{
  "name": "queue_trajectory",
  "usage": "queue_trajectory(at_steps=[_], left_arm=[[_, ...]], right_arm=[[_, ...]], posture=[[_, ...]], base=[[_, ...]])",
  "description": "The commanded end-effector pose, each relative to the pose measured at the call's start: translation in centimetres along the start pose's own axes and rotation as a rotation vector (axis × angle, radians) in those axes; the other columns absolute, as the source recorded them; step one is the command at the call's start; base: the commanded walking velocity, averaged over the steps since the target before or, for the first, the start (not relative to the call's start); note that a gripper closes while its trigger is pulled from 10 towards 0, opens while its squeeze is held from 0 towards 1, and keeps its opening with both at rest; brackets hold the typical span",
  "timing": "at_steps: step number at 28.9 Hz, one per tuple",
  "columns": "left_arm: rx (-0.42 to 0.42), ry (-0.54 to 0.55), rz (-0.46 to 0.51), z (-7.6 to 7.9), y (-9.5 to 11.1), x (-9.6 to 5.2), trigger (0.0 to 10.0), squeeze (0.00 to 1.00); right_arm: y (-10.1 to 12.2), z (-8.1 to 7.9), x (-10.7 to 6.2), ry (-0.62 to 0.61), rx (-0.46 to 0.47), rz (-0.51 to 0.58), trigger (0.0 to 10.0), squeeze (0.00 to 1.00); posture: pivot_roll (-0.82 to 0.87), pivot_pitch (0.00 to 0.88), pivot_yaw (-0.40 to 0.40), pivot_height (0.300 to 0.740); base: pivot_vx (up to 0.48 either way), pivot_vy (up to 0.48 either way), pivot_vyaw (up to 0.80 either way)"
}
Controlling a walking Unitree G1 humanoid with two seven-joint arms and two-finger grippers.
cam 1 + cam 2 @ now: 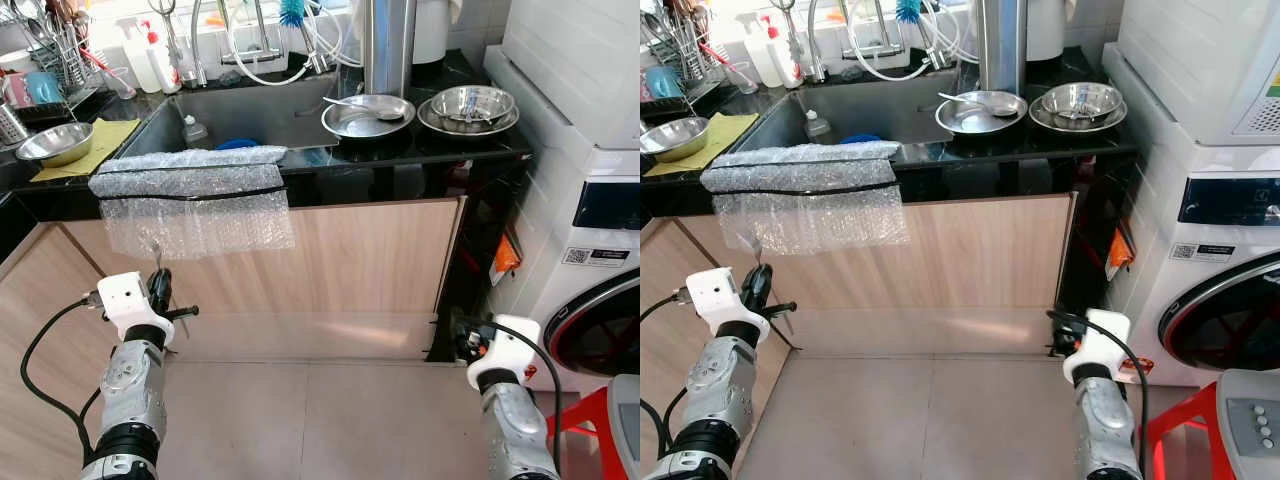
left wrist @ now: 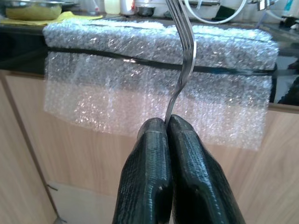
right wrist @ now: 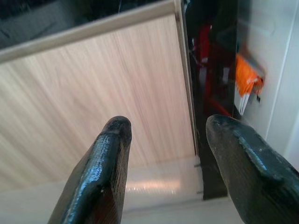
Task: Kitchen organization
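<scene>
Gripping fork (image 2: 183, 70) (left tool (image 2: 166, 125))

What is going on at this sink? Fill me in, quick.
The robot stands facing the kitchen counter. Its left gripper is shut on a metal fork, held upright in front of the bubble wrap draped over the counter edge by the sink. The right gripper is open and holds nothing, low before the wooden cabinet door. Steel plates and bowls sit on the counter.
</scene>
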State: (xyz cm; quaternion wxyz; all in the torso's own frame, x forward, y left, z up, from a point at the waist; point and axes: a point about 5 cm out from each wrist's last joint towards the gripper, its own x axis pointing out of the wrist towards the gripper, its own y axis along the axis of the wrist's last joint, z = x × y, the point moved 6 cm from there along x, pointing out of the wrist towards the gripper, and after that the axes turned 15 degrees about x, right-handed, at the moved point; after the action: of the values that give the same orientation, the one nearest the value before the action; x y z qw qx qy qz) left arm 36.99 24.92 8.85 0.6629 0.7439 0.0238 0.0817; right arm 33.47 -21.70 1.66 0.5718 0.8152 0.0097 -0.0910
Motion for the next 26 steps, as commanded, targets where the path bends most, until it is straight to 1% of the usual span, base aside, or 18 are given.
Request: queue_trajectory(at_steps=[1, 3, 5, 6, 7, 8, 9, 12, 14, 16, 19, 21, 23, 26], left_arm=[[-0.010, -0.026, 0.125, 1.8, 3.7, 0.7, 10.0, 0.00], [-0.031, -0.054, 0.199, 3.8, 6.3, 1.1, 10.0, 0.00], [-0.048, -0.078, 0.215, 5.0, 7.2, 1.4, 10.0, 0.00], [-0.044, -0.091, 0.225, 5.5, 7.6, 1.5, 10.0, 0.00], [-0.041, -0.099, 0.234, 5.8, 8.0, 1.5, 10.0, 0.00], [-0.048, -0.102, 0.250, 6.1, 8.7, 1.6, 10.0, 0.00], [-0.056, -0.099, 0.253, 6.0, 8.9, 1.6, 10.0, 0.00], [-0.054, -0.095, 0.251, 5.8, 9.4, 1.5, 10.0, 0.00], [-0.054, -0.082, 0.247, 5.6, 9.6, 1.7, 10.0, 0.00], [-0.046, -0.084, 0.251, 5.6, 9.9, 1.9, 10.0, 0.00], [-0.067, -0.071, 0.267, 5.4, 10.7, 2.0, 10.0, 0.00], [-0.068, -0.069, 0.269, 5.4, 10.9, 2.1, 10.0, 0.00], [-0.086, -0.061, 0.261, 5.5, 10.8, 2.1, 10.0, 0.00], [-0.084, -0.062, 0.265, 5.6, 11.1, 2.1, 10.0, 0.00]], right_arm=[[4.5, -3.9, 1.1, 0.094, 0.008, 0.142, 10.0, 0.00], [7.8, -6.6, 1.5, 0.146, 0.023, 0.240, 10.0, 0.00], [9.3, -8.5, 1.8, 0.184, 0.022, 0.279, 10.0, 0.00], [9.9, -9.5, 1.8, 0.207, 0.031, 0.292, 10.0, 0.00], [10.3, -10.2, 1.8, 0.223, 0.036, 0.300, 10.0, 0.00], [11.2, -11.6, 1.7, 0.259, 0.017, 0.319, 10.0, 0.00], [11.4, -12.2, 1.5, 0.275, 0.012, 0.324, 10.0, 0.00], [11.9, -13.4, 1.1, 0.301, 0.009, 0.323, 10.0, 0.00], [12.0, -14.1, 1.1, 0.312, 0.012, 0.315, 10.0, 0.00], [12.0, -14.5, 1.1, 0.316, 0.014, 0.307, 10.0, 0.00], [12.9, -15.5, 0.9, 0.340, 0.027, 0.317, 10.0, 0.00], [13.1, -15.7, 1.0, 0.344, 0.027, 0.317, 10.0, 0.00], [12.7, -16.1, 1.2, 0.346, 0.006, 0.297, 10.0, 0.00], [12.8, -16.5, 1.0, 0.353, -0.007, 0.305, 10.0, 0.00]], posture=[[-0.03, 0.017, 0.129, 0.740], [-0.03, 0.009, 0.130, 0.740], [-0.03, 0.009, 0.130, 0.740], [-0.03, 0.003, 0.131, 0.740], [-0.03, 0.003, 0.131, 0.740], [-0.03, 0.000, 0.131, 0.740], [-0.03, 0.000, 0.131, 0.740], [-0.03, 0.000, 0.131, 0.740], [-0.01, 0.000, 0.127, 0.740], [-0.01, 0.000, 0.126, 0.740], [0.00, 0.012, 0.127, 0.740], [0.00, 0.017, 0.126, 0.740], [0.00, 0.016, 0.126, 0.740], [0.00, 0.022, 0.128, 0.740]], base=[[0.000, 0.000, 0.00], [0.000, 0.000, 0.00], [0.000, 0.000, 0.00], [0.000, 0.000, 0.00], [0.000, 0.000, 0.00], [0.000, 0.000, 0.00], [0.000, 0.000, 0.00], [0.000, 0.000, 0.00], [0.000, 0.000, 0.00], [0.000, 0.000, 0.00], [0.000, 0.000, 0.00], [0.000, 0.000, 0.00], [0.000, 0.000, 0.00], [0.254, 0.000, 0.14]])
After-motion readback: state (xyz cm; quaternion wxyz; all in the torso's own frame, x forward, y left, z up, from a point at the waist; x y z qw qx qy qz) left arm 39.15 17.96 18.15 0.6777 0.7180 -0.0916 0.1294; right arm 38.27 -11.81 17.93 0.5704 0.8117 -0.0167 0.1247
